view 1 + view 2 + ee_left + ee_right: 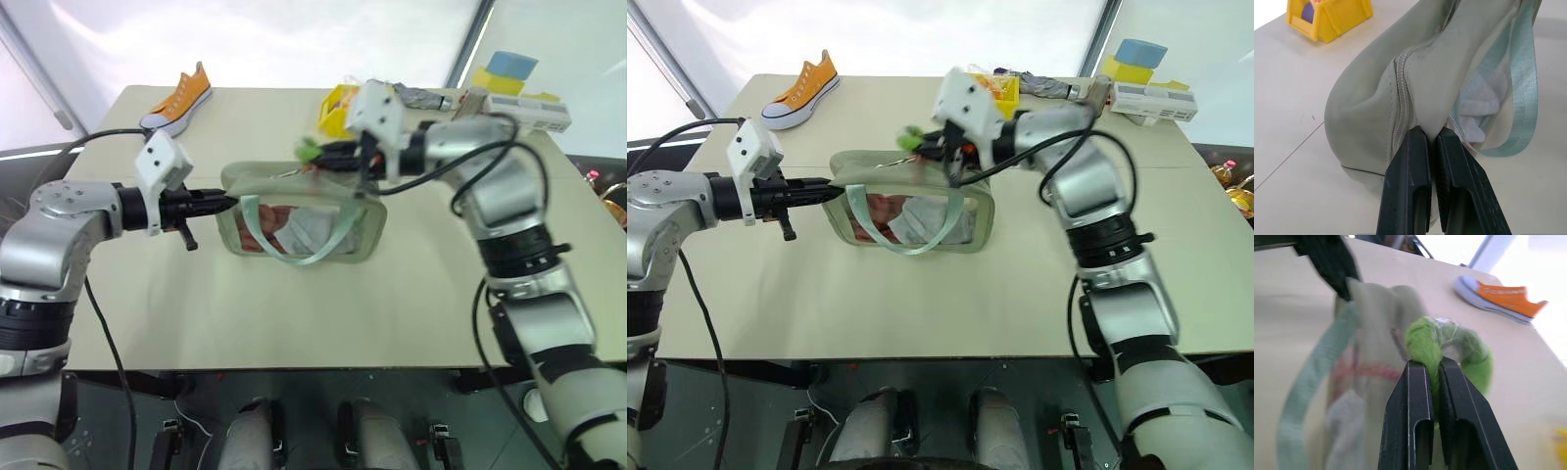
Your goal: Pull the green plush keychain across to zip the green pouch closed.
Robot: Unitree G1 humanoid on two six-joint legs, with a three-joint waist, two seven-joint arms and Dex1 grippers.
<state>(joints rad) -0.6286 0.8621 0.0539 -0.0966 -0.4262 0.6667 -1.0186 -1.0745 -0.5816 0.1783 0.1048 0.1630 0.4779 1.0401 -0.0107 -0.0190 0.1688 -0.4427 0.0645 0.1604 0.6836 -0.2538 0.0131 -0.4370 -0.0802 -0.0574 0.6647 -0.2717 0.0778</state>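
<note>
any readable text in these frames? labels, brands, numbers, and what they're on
No readable text anywhere.
White box at the far right table edge: dark marks on its side, too small to read.
Orange sneaker: no legible brand.
Green pouch, yellow bin, blue and yellow blocks: no print visible.

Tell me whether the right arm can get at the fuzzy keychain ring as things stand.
Yes, apparently: the right gripper is already shut on the keychain ring, nothing between them.
</note>
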